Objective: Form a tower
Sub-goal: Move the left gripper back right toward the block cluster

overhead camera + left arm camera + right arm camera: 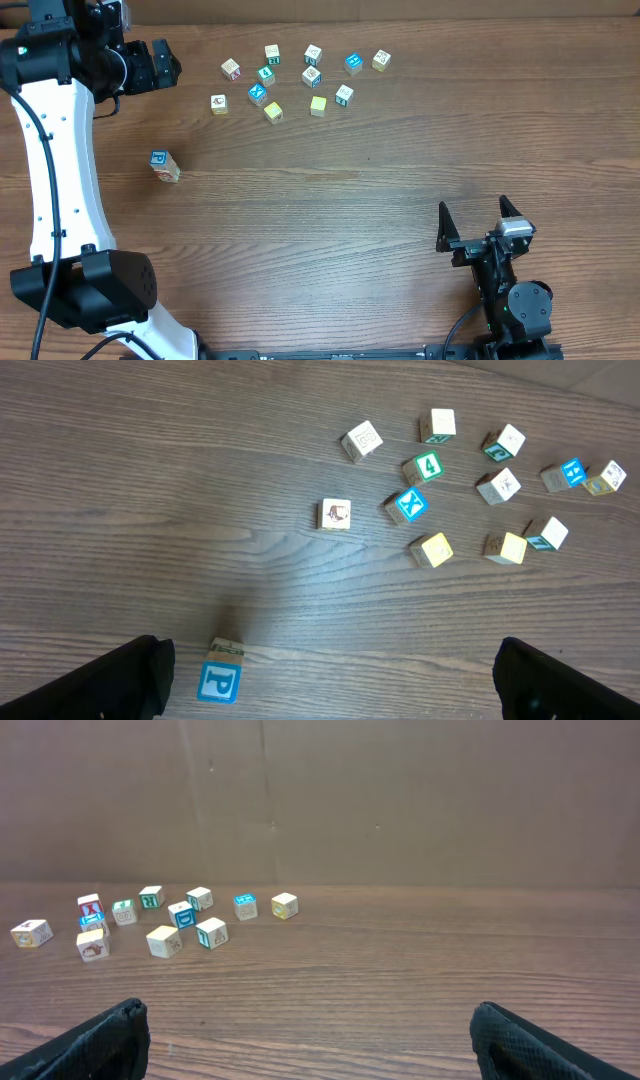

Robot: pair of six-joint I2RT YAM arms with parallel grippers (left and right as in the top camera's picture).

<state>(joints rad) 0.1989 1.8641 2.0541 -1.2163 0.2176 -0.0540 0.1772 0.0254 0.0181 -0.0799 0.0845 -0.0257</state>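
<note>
Across the full overhead view: tabletop (400, 190), brown wood grain, carrying every item listed below.

1. Left arm (60, 170). White casing, black joints, black cable along it. Runs from 7 o'clock up past 9 o'clock.

2. Right pincer (476, 224). Black, at 5 o'clock, fingers pointing toward 12 o'clock. Spread wide with nothing between them. The right wrist view shows the same, with only bare wood in the gap.

3. Left pincer (160, 63). Black, at 10 o'clock, raised over the tabletop. In the left wrist view its fingers (115, 682) sit at the two lower corners of the frame, as far apart as they go, holding nothing.

4. Loose cubes (311, 76). Twelve, scattered in a cluster at 12 o'clock, each lying singly on the wood. Faces are white, blue, green-edged and yellow. The cluster is well apart from both pincers.

5. Tower (164, 166). At 9 o'clock, standing alone, well apart from the cluster. Its top face is blue with a white letter P, and tan sides show beneath. How many cubes it holds cannot be told. In the left wrist view it sits near the left-hand finger, not touching it.
</note>
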